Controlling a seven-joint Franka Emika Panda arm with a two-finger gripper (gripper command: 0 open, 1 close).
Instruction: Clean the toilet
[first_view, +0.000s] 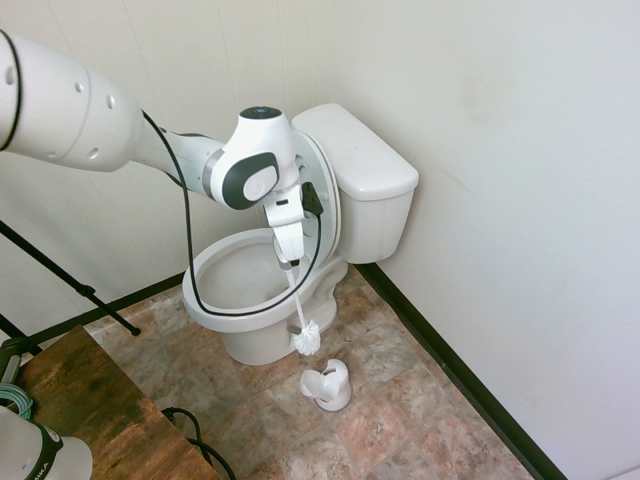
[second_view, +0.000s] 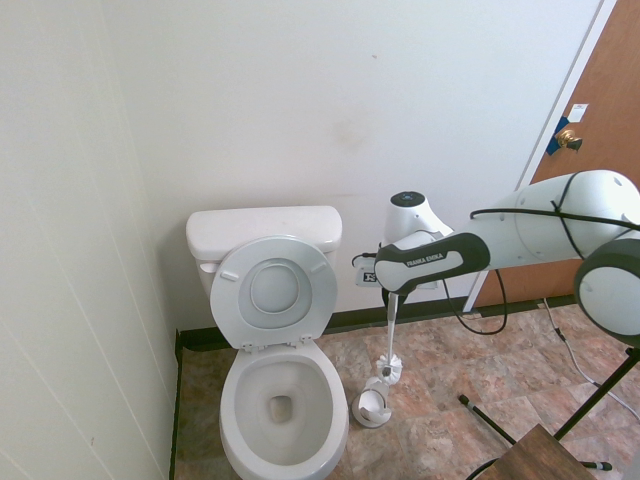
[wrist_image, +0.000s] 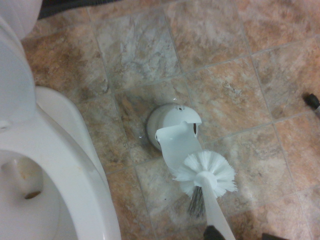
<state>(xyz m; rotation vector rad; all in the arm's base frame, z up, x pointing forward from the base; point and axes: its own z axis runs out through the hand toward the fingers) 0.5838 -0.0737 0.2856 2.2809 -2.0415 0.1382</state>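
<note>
The claw (first_view: 289, 264), clenched on the thin white toilet brush (first_view: 303, 325) hanging straight down, has the large white ceramic toilet (first_view: 250, 290) just beside it and the small white brush holder (first_view: 327, 385) on the floor almost directly beneath.

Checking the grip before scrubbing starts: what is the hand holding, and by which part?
The hand holds the toilet brush by the top of its handle; the bristle head hangs above the holder.

The floor (first_view: 400, 400) is being covered by mottled brown and tan stone-look tiles. Plain white walls (second_view: 300, 100) are being met at the floor by a dark baseboard (first_view: 450, 370). Beyond the floor's far end a brown wooden door (second_view: 600, 130) with a brass knob (second_view: 570, 137) is being shown. Even, soft light is being cast throughout.
</note>
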